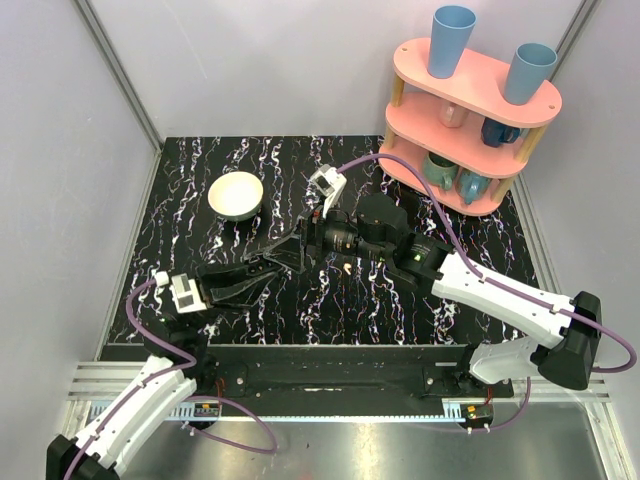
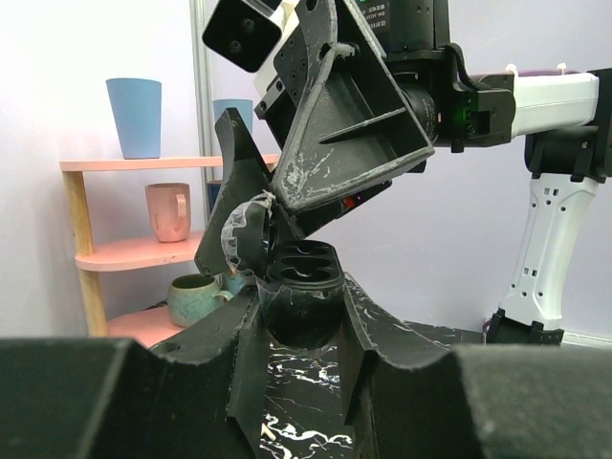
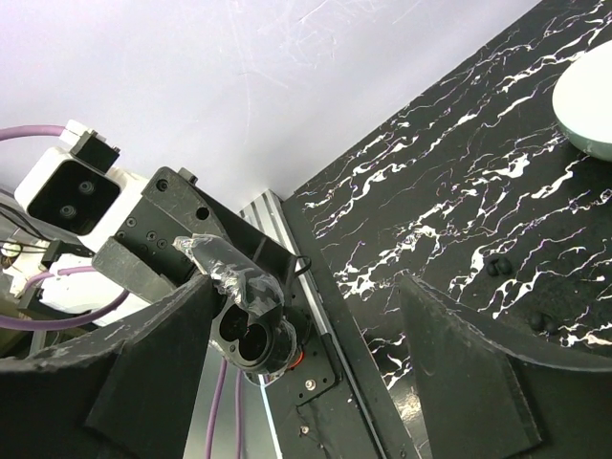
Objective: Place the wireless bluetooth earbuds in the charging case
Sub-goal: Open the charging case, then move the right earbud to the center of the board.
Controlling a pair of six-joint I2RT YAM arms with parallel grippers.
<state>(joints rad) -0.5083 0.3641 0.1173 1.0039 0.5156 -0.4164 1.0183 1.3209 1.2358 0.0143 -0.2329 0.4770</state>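
Left hand [image 2: 301,304] clamped on the open case [image 2: 304,273]
It is held over the bench [image 2: 306,430], 2 sockets upward; the right hand [image 3: 308,283] is spread wide, empty, just above.

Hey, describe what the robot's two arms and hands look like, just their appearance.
The left arm and right arm have white shell links with black joints, and a purple cable runs along each. The left hand and right hand are black, with two wedge-shaped fingers and a white camera box at the wrist. The right hand's fingers show pale scuffs.
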